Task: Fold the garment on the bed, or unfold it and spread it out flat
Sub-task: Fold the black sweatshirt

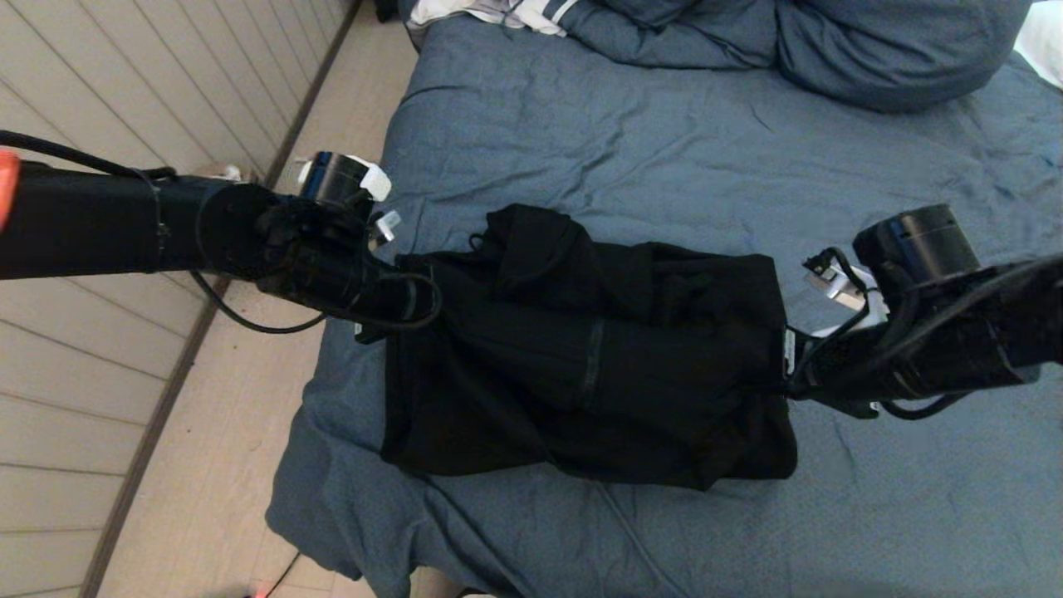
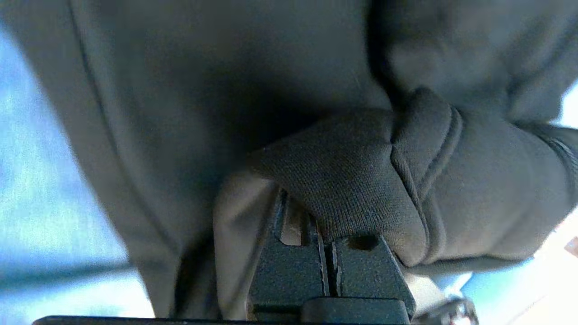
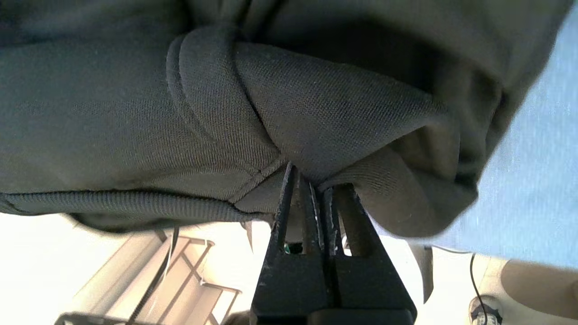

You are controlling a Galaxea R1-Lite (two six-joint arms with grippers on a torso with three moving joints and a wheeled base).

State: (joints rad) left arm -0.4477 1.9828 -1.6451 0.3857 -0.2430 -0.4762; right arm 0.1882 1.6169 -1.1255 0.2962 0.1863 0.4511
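The black garment (image 1: pixel 581 357) lies folded between both arms on the near part of the blue bed (image 1: pixel 664 141). The left gripper (image 2: pixel 328 253) has its fingers (image 2: pixel 361 271) clenched on the garment's left edge; the right gripper (image 3: pixel 316 189) pinches the right edge, fingers (image 3: pixel 289 212) clamped on fabric.

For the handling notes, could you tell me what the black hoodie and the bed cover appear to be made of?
The hoodie looks like thick, soft, matte knit jersey, probably cotton blend: the right wrist view shows a fine knit grain, a stitched seam and a ribbed band. The bed has a slate-blue woven cover, likely cotton, matte, with many sharp creases.
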